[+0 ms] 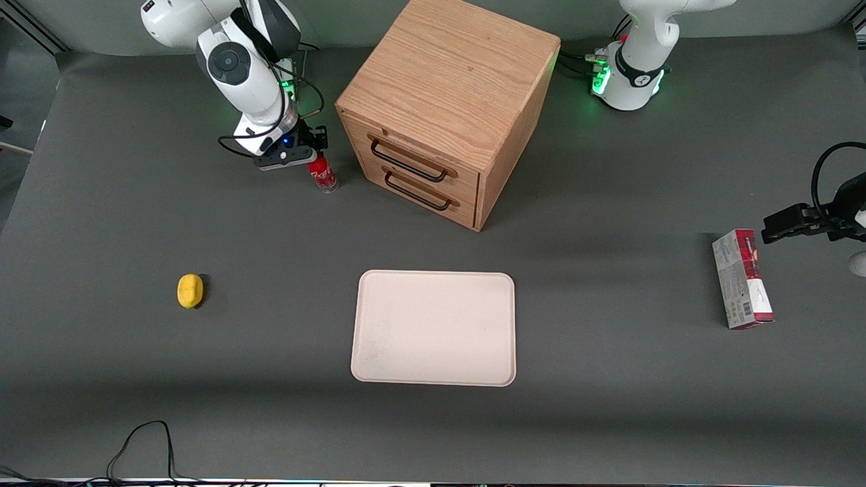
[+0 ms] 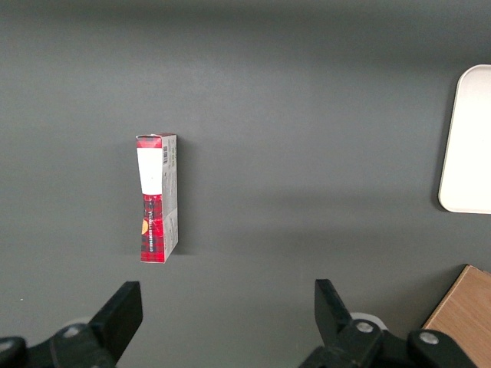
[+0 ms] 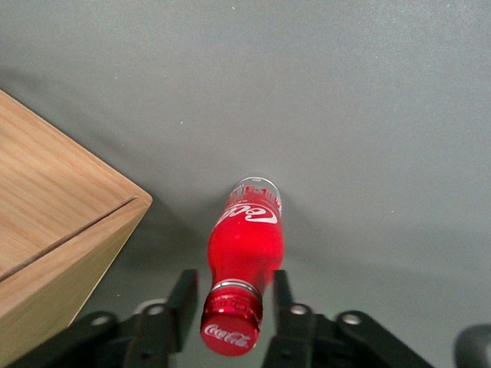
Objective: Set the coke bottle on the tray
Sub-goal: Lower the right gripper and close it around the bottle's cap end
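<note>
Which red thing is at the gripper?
The coke bottle, standing beside the drawer box, neck between the gripper fingers. The red-and-white carton lies toward the parked arm's end.

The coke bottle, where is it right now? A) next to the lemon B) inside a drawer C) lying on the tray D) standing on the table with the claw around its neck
D: the coke bottle stands upright on the grey table beside the wooden drawer box, with the claw straddling its neck just under the cap, and the tray holds nothing.
</note>
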Robot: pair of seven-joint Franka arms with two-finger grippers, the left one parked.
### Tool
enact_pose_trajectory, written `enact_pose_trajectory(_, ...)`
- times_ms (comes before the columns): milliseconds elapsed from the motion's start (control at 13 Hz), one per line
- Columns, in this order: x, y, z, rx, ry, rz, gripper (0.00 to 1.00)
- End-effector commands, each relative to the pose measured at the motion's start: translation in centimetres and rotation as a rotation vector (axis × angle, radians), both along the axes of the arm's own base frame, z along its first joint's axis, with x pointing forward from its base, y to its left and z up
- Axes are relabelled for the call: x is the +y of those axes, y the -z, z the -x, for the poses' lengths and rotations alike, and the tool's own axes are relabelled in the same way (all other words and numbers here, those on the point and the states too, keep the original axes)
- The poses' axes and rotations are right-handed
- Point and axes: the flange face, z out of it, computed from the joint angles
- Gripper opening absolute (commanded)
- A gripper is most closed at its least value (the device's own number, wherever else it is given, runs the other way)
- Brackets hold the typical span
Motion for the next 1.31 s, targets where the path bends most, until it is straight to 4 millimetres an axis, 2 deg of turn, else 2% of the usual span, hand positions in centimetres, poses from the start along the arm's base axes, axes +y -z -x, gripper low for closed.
enact_pose_trajectory(0, 0.4, 0.1, 0.1, -0.007, 0.016, -0.004, 0.04)
enact_pose_trajectory(385, 0.3, -0.5, -0.6, -0.019, 0.019, -0.01, 0.04)
enact_pose_trajectory(538, -0.3, -2.6, -2.8, -0.042, 0.044, -0.03, 0.05)
enact_pose_trajectory(692, -1.6, -5.5, -6.6, -0.06, 0.07, -0.014, 0.05)
enact_pose_trajectory(846, -2.1, -9.6, -11.6, -0.037, 0.092, 0.005, 0.06)
enact_pose_trajectory(1077, 0.1, -15.3, -20.4, 0.058, 0.097, 0.097, 0.08)
enact_pose_trajectory(1231, 2.2, -18.3, -24.9, 0.091, 0.122, 0.09, 0.09)
